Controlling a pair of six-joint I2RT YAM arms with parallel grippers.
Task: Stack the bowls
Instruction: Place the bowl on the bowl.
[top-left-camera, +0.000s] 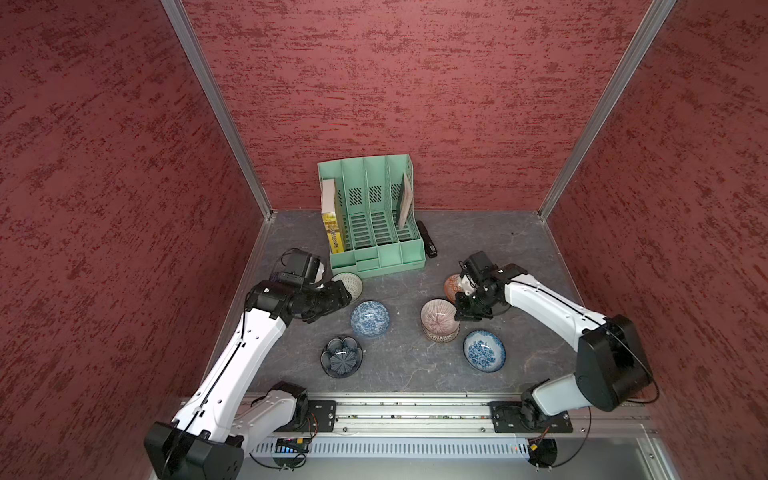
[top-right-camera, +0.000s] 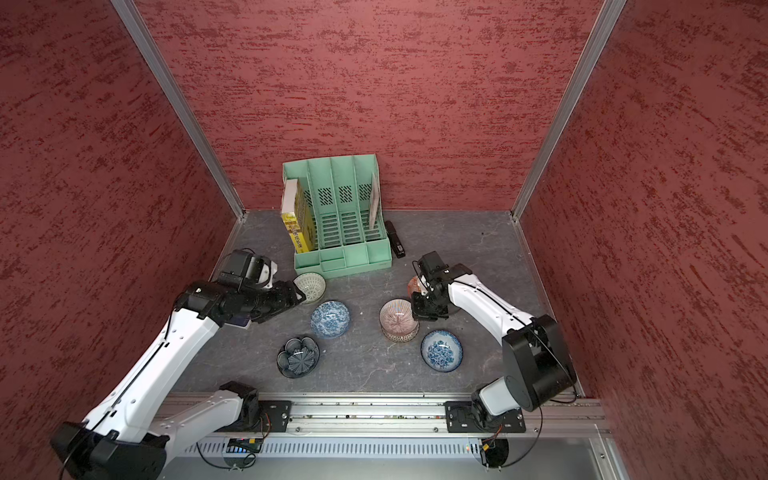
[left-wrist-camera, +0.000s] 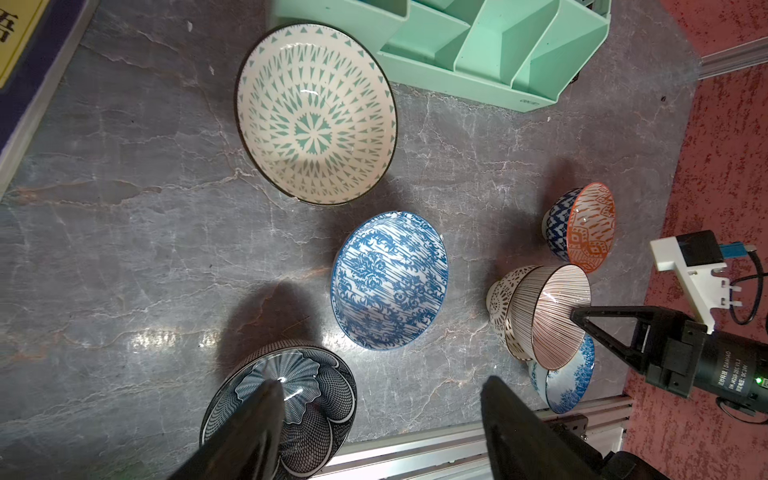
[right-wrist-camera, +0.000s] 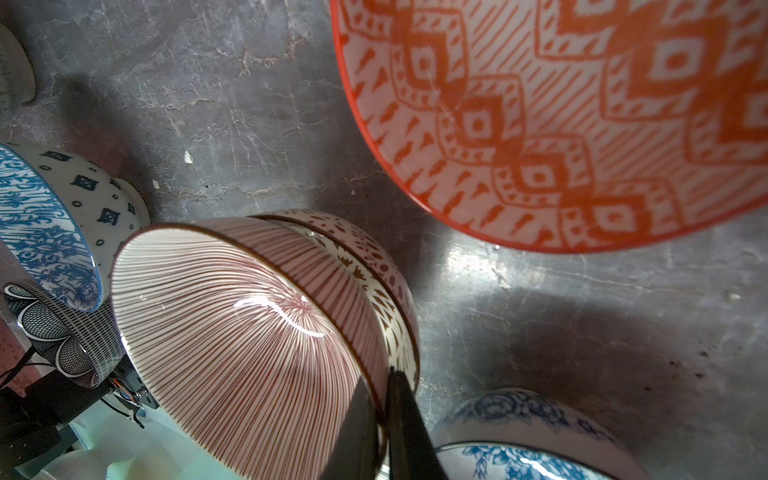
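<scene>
Several patterned bowls sit on the grey table. The pink-striped bowl (top-left-camera: 438, 316) is held partly inside the brown-lattice cream bowl (top-left-camera: 441, 338). My right gripper (right-wrist-camera: 384, 374) is shut on the pink-striped bowl's (right-wrist-camera: 232, 332) rim, one finger inside and one outside. Behind it stands the orange-red bowl (top-left-camera: 451, 286). One blue-white bowl (top-left-camera: 484, 350) lies at the front right, another (top-left-camera: 370, 318) left of centre. At the front left is the dark flower-shaped bowl (top-left-camera: 341, 357). My left gripper (left-wrist-camera: 381, 382) hangs open and empty beside the green-lattice bowl (top-left-camera: 352, 282).
A mint-green file organizer (top-left-camera: 374, 224) with a yellow book (top-left-camera: 332, 235) stands at the back centre, with a black stapler (top-left-camera: 428, 245) beside it. Red walls close in three sides. A metal rail (top-left-camera: 415, 411) runs along the front edge.
</scene>
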